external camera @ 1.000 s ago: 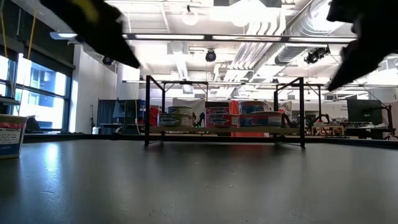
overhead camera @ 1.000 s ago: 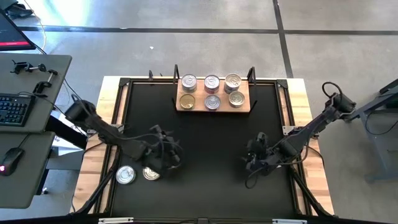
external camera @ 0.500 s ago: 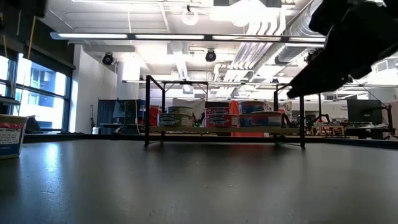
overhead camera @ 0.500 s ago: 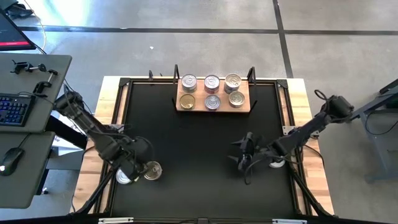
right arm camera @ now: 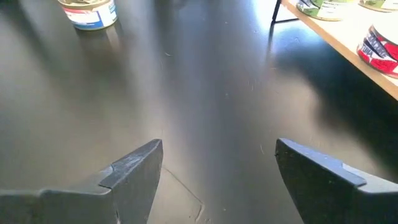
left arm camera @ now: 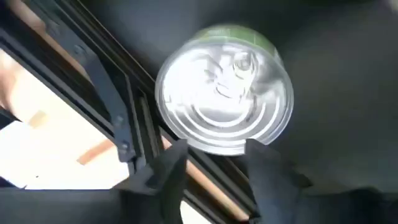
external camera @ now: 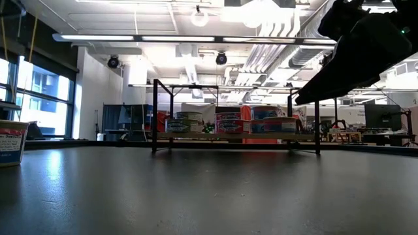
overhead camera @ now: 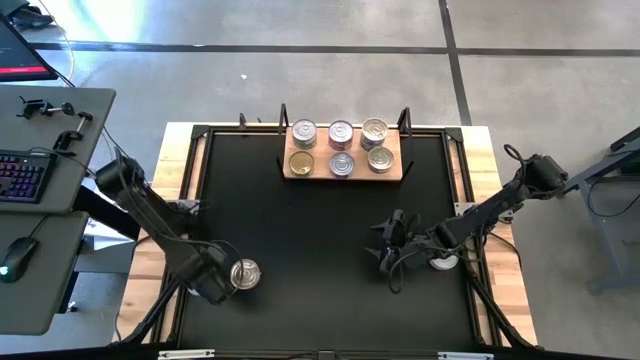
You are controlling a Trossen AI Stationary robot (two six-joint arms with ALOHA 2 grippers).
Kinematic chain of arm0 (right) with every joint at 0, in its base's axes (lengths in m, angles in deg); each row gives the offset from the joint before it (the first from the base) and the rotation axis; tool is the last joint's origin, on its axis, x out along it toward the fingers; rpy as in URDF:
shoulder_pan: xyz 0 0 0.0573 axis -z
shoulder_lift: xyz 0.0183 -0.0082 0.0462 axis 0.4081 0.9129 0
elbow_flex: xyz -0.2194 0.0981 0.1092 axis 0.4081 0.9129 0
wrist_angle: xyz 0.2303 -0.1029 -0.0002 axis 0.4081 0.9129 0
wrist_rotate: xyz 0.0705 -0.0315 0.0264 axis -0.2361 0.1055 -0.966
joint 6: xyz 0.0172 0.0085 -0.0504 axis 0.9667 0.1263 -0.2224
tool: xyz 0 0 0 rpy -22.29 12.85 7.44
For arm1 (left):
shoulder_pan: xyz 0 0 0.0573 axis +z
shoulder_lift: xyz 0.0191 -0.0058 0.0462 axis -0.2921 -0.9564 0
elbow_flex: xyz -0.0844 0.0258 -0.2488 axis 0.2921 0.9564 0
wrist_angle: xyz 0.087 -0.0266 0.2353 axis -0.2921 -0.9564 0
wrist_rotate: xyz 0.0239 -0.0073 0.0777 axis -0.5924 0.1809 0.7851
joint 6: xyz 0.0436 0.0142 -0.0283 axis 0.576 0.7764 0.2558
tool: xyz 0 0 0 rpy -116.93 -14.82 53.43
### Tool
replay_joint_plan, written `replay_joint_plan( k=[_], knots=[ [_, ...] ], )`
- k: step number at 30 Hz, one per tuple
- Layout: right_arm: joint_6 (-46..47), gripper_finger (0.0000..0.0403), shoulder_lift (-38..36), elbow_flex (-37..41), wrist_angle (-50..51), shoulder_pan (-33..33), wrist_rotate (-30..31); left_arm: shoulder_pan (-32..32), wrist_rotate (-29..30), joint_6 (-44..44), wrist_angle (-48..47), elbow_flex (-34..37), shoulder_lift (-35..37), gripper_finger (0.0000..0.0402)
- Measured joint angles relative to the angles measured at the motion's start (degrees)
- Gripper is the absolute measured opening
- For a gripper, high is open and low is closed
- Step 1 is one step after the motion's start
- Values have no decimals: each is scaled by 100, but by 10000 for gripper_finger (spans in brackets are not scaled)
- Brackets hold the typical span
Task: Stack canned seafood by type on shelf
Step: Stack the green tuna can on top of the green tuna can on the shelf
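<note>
The light wooden shelf [overhead camera: 342,176] stands at the table's far edge and holds six tins in two rows, silver and gold [overhead camera: 341,131]; the low view shows it side-on [external camera: 235,136]. My left gripper [overhead camera: 210,285] is at the near-left corner, open. In its wrist view its fingertips [left arm camera: 217,171] stand just short of a silver, green-sided tin [left arm camera: 224,115] resting flat on the table. Another silver tin [overhead camera: 244,273] lies right beside that gripper. My right gripper [overhead camera: 390,250] [right arm camera: 217,168] hovers wide open over bare table right of centre.
A silver round thing [overhead camera: 438,263] shows under the right arm. A blue-and-red labelled tin [right arm camera: 90,12] [external camera: 10,140] stands apart on the black top. The table's black rail [left arm camera: 118,118] runs close beside the left gripper's tin. A desk with a keyboard [overhead camera: 25,170] stands left of the table.
My left gripper has swung from left of the table's middle toward the near-left corner and now covers one of the two tins lying there. My right gripper has shifted a little toward the table's left. The tins have stayed put.
</note>
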Motion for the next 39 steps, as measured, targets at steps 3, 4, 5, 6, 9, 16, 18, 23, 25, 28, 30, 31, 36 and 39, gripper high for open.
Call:
replay_joint_plan(
  k=[3,4,5,6,9,16,18,23,25,28,30,31,36,39],
  knots=[
    [-50,304,0,0,-1,0,14,0,-78,223,266,174,-158,111],
    [-62,304,0,0,-1,0,15,3,-37,296,356,261,-193,96],
    [-84,304,0,0,-4,0,18,24,-31,377,443,360,-222,81],
    [-90,304,0,0,-10,0,20,48,-29,456,526,453,-259,67],
    [-92,304,0,0,-12,0,30,157,53,888,556,666,-328,31],
    [-90,304,0,0,-88,14,31,831,2258,2335,588,615,-362,4],
    [-90,304,0,0,-166,41,33,1057,3574,2984,982,535,-377,6],
    [-91,304,2,2,-410,194,20,1613,5262,4452,1821,229,-375,7],
    [-285,304,2,3,-681,402,-342,1838,5217,4881,2055,199,-412,7],
    [-902,304,205,1,-1344,860,-1021,2177,5011,5294,2467,197,-393,7],
    [-1250,304,528,-93,-1670,1208,-1291,2404,4719,5541,2790,302,-393,7],
    [-1320,304,709,-188,-1682,1395,-1362,2499,4597,5644,2996,389,-395,7],
    [-1441,299,1908,-970,-1607,2257,-1813,2903,4277,5384,4056,803,-395,7],
    [-1473,278,2662,-1618,-1473,2582,-2229,2970,4513,4921,4171,984,-386,7]
  ],
)
